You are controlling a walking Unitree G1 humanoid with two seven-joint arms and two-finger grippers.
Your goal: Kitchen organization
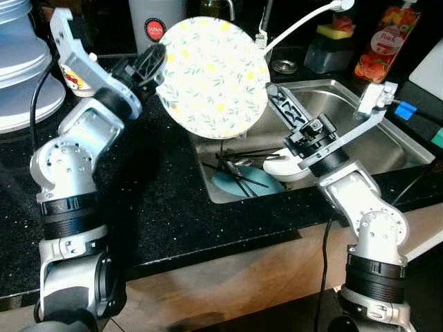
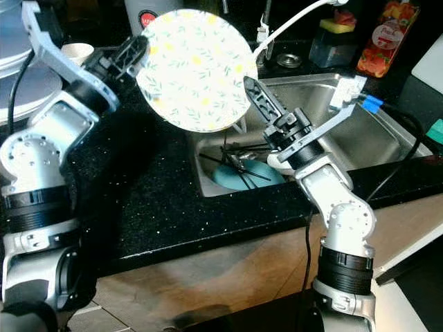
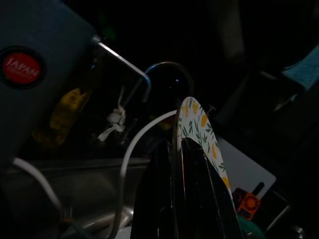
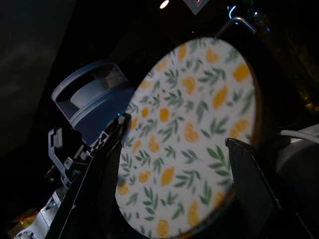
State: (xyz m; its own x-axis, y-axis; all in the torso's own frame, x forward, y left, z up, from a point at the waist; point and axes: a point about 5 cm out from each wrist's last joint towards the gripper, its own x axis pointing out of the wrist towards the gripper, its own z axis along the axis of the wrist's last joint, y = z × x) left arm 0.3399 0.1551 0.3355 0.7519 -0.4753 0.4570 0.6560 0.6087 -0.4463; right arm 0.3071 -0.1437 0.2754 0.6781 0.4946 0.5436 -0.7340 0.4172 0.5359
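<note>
Grip first: my left gripper (image 1: pixel 154 63) is clamped on the rim of the round leaf-and-lemon patterned plate (image 1: pixel 213 77), its fingers pinching the edge, as the left wrist view shows. I hold the plate upright, lifted above the black speckled counter (image 1: pixel 166 207) and the near-left corner of the steel sink (image 1: pixel 387 149). Just right of the plate, my right gripper (image 1: pixel 275 97) hangs with jaws spread wide, the plate's face between my fingers but untouched. Below in the sink lie a blue plate (image 1: pixel 246 183), dark utensils (image 1: pixel 239 166) and a white dish (image 1: pixel 287 166).
</note>
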